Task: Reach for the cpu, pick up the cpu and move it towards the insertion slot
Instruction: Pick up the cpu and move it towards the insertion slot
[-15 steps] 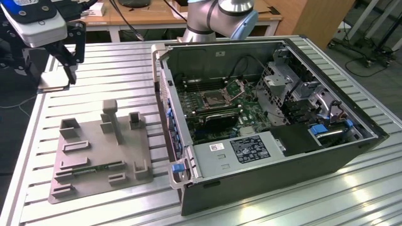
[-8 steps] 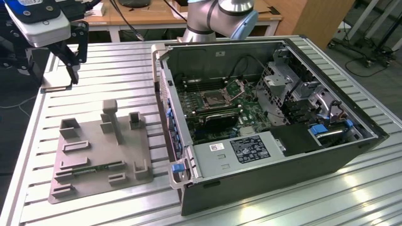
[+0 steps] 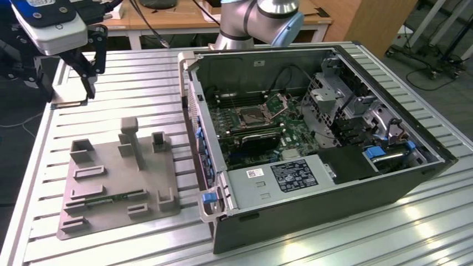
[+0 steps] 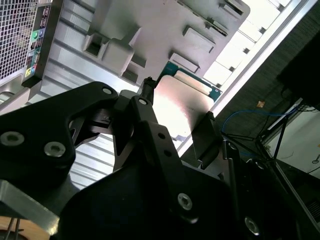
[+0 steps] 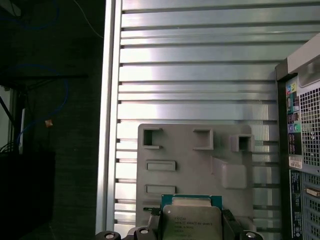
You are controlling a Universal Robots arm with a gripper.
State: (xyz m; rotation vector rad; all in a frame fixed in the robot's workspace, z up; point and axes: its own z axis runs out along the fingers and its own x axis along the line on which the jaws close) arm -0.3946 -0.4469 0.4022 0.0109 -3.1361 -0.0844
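gripper (image 4: 177, 112) pinches the cpu (image 5: 191, 222) by two sides | above the grey tray (image 5: 200, 165) | small writing on its top

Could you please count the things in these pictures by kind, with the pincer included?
cpu: 1
pincer: 1
grey holder tray: 1
open computer case: 1
insertion slot: 1
Total: 5
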